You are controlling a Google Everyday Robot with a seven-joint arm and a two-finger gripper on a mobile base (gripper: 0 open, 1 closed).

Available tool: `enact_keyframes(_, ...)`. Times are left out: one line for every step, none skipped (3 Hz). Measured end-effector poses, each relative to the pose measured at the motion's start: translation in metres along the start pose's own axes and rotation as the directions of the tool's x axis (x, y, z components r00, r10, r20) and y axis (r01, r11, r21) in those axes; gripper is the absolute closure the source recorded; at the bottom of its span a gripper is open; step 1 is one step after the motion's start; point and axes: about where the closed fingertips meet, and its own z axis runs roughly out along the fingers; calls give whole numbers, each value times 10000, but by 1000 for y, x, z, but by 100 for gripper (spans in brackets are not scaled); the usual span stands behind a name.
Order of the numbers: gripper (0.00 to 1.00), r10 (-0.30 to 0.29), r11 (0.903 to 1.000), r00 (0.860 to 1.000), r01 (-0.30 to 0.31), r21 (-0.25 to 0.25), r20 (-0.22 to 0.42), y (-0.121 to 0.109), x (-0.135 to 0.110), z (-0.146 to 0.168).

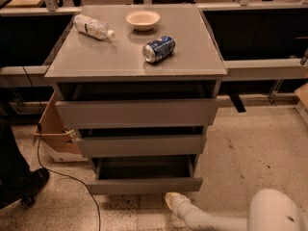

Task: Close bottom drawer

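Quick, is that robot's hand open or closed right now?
Gripper: near the floor, just in front of the open bottom drawer; closed.

On the grey top (96,61), a plastic bottle (94,27) lies at 10 o'clock, a pale bowl (143,19) sits at 12 and a blue can (159,49) lies near the centre. A cardboard box (53,129) stands at 9 o'clock. The gripper (172,199) is low at 6 o'clock.
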Motion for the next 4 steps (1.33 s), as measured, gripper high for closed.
enact_keyframes(100,-1237,9921,9791,1189,-392,-1612,30,37,-23)
enact_keyframes(100,-828,9920,9608,1050,708,-2644,18,72,-37)
enact_keyframes(100,-161,9767,9673,694,2033,-2529,-1,83,-41)
enact_keyframes(100,324,9480,9813,300,3168,-1899,-23,80,-32)
